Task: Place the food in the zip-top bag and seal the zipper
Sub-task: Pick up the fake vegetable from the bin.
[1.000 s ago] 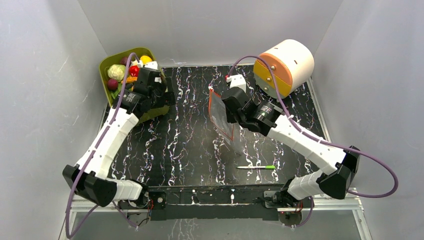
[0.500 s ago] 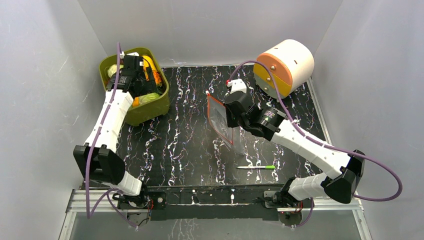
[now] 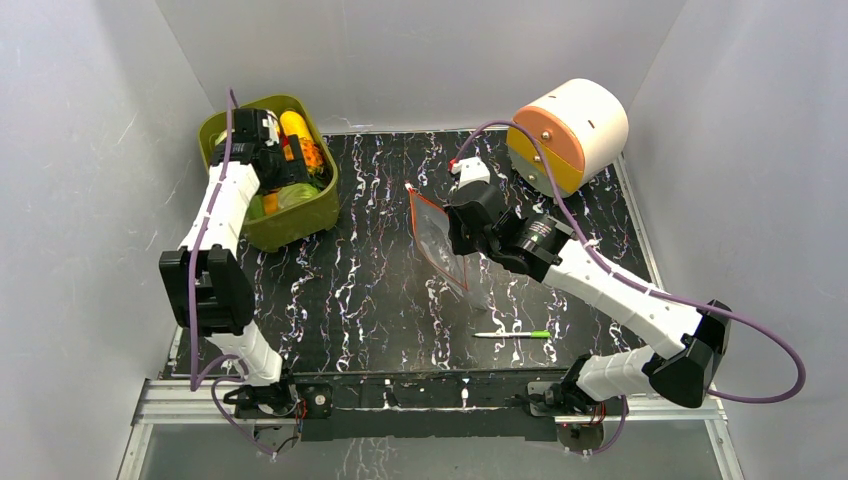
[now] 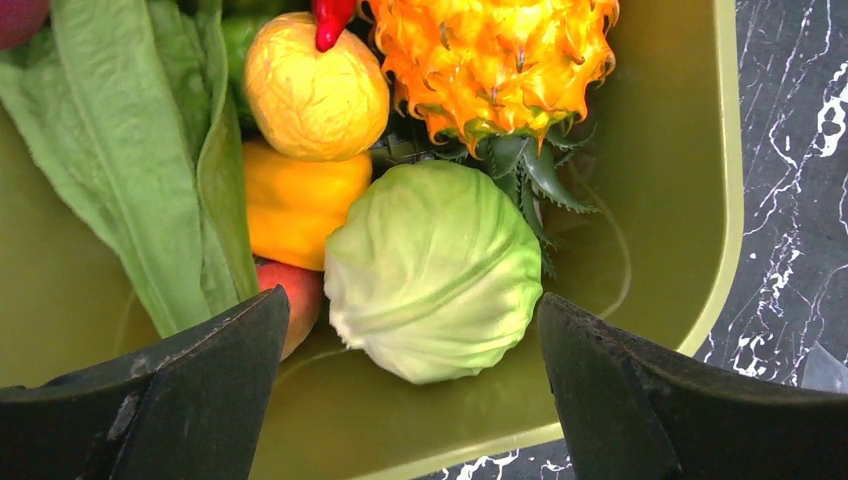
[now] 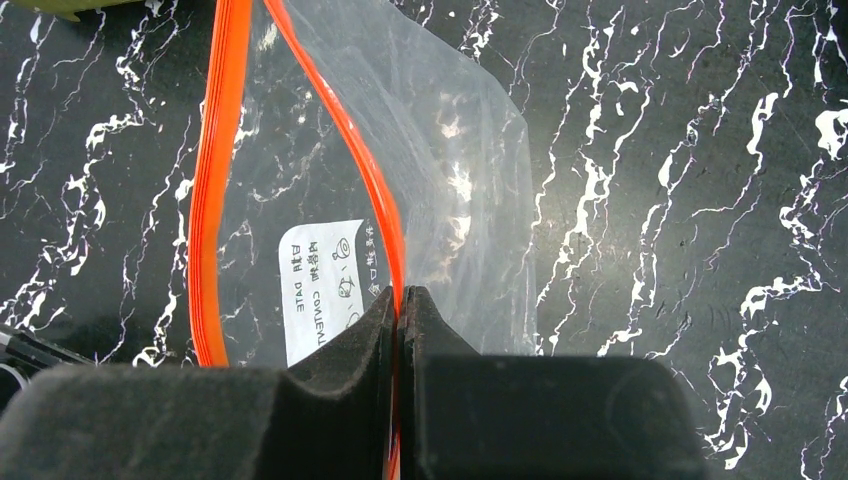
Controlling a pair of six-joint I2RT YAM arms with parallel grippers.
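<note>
Picking food from the bin for bagging

Left end effector (image 4: 415, 335), fingers apart, hovers over the cabbage (image 4: 432, 270) in the green bin (image 4: 650, 200) at the far-left corner of the bench (image 3: 360, 290); next it should descend and close. Right end effector (image 5: 400, 310) is clamped on the zipper (image 5: 215, 200), holding the zip-top bag (image 5: 330, 180) open mid-bench.

The table (image 3: 380, 290) is black, veined with white like marble. The bin (image 4: 640, 250) is olive green. In it lie a pale green cabbage (image 4: 435, 270), a spiky orange pineapple (image 4: 495, 60) with dark green leaves, a yellow round fruit (image 4: 315, 85), a yellow-orange pepper (image 4: 295, 205) and a light green leaf (image 4: 140, 170). The zip-top bag (image 5: 460, 170) is clear, its zipper (image 5: 225, 150) bright orange-red, its label (image 5: 325, 285) white with dark print. The drum (image 3: 570, 125) is cream with an orange face. The pen (image 3: 512, 334) is white and green. The left arm (image 3: 225, 210) and right arm (image 3: 600, 280) are white and black.
</note>
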